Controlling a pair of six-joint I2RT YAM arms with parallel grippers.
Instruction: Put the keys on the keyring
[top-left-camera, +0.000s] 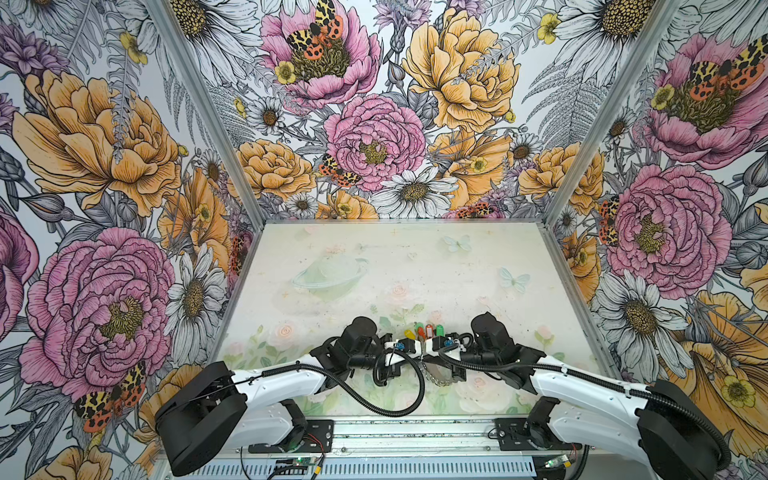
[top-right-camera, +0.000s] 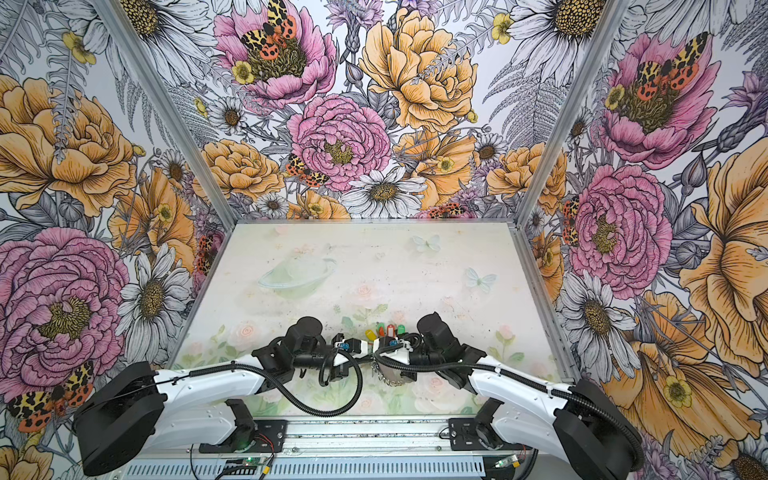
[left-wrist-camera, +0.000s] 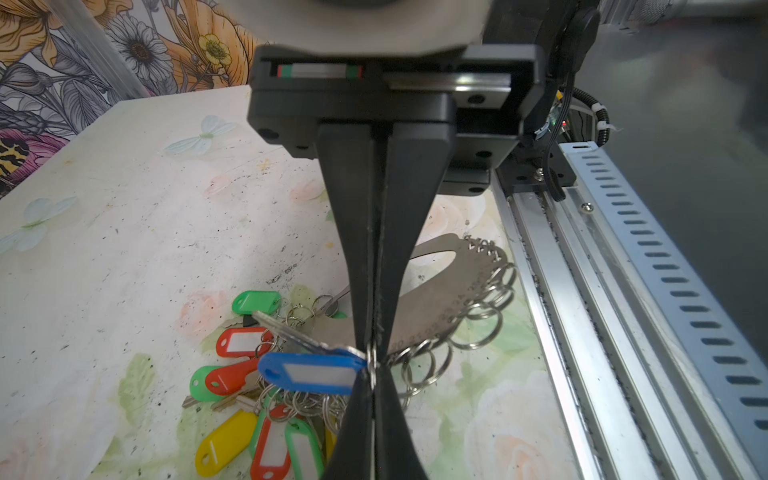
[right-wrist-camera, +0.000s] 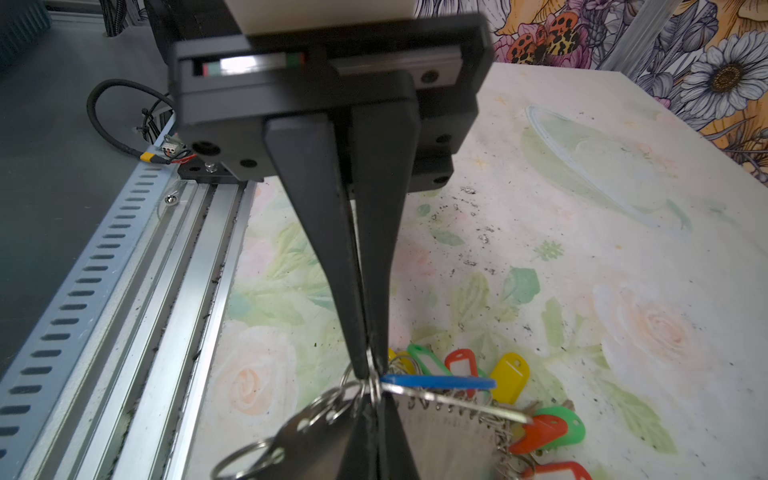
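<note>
**Keyring and key tags, two claws meeting tip to tip**

Nearest, a slotted aluminium rail (top-left-camera: 415, 440) is running along the front edge of the table.

Just beyond it, at the front middle of the table, the keyring (left-wrist-camera: 449, 299) is sitting. It is a large flat grey metal oval band with a wide hole, and small silver rings (top-left-camera: 443, 382) are fringing its edge. Whether it is lying flat or tilting up cannot be told.

At its far edge the left gripper (left-wrist-camera: 371, 351) and the right gripper (right-wrist-camera: 369, 368) are meeting tip to tip, each with its black jaws pressed together. Thin silver rings are showing right at both sets of tips; which ring each claw is pinching cannot be told.

A blue oblong plastic key tag (left-wrist-camera: 311, 372) with a white label window is sticking out beside the tips, with a silver metal key (left-wrist-camera: 282, 328) lying against it.

Just beyond the claws, the keys (top-left-camera: 429, 331), oblong plastic tags in green, red and yellow, are lying bunched together.

Farthest, the pale floral-printed table (top-left-camera: 374, 266) is stretching back to the flowered walls (top-left-camera: 374, 124).
</note>
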